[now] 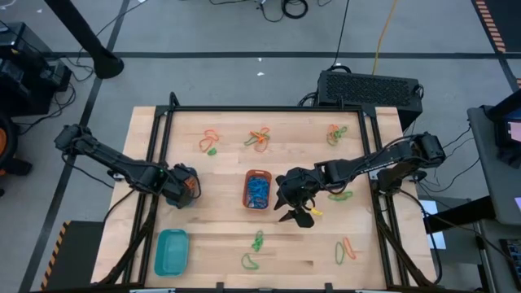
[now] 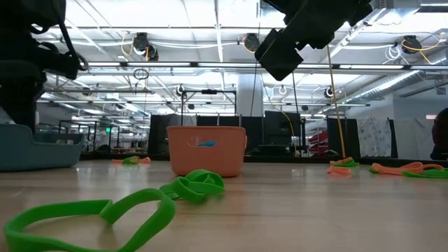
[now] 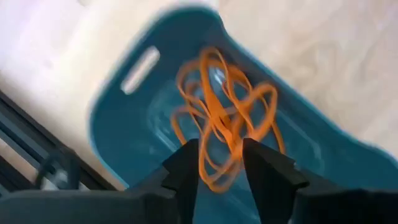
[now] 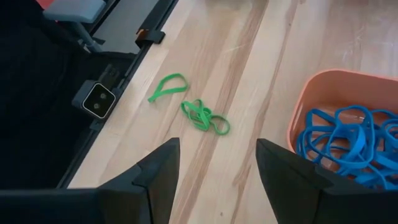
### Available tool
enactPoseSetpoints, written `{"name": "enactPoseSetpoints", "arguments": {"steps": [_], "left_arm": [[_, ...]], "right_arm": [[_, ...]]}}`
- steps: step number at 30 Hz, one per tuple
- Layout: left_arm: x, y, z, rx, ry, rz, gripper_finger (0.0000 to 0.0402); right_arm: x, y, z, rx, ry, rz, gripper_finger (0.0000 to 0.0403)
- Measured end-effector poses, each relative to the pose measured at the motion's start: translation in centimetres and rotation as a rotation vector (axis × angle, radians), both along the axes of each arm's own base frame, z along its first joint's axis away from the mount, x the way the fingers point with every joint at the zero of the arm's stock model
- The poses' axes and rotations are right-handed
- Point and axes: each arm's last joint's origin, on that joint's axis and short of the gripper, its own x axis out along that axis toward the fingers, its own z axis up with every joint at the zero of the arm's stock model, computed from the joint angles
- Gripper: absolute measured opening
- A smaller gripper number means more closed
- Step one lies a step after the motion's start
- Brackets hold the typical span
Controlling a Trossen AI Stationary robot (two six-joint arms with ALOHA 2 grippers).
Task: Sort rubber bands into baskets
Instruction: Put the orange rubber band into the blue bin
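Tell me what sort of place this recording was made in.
Probably a large robotics lab or industrial workspace. The low view shows an open ceiling with long strip lights and hanging cables, the high view a grey floor with loose cords around a black-framed light wooden table holding two dark robot arms.

The table [image 1: 220, 179] is pale wood planks with a black frame [image 1: 269, 108] along its edges, standing on a grey floor [image 1: 203, 32] crossed by dark lines and loose cables [image 1: 285, 8]. A black box [image 1: 368, 88] sits just past the far edge, and dark equipment [image 1: 24, 65] stands at the left side. Level across the table, the room is a wide hall with a white ceiling [image 2: 210, 21] of beams and pipes, bright strip lights [image 2: 392, 80], a pale column [image 2: 250, 94] and dark racks [image 2: 189, 133] in the distance.
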Motion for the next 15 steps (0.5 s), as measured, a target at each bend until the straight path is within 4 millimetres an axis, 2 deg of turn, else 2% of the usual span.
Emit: {"name": "enactPoseSetpoints", "arguments": {"steps": [7,11,15], "left_arm": [[0.1,-0.5,0.5,-0.126,0.039,-0.053,0.0143],[1.0,-0.7,2.3,-0.12,-0.032,-0.09,0.0143],[2.0,-0.7,4.7,-0.005,-0.151,-0.146,0.0144]], "right_arm": [[0.0,0.0,0.0,0.001,0.001,-0.002,0.0203],[0.0,0.0,0.0,0.005,0.004,-0.006,0.0203],[0.0,0.0,0.0,0.006,0.005,-0.007,0.0203]]}}
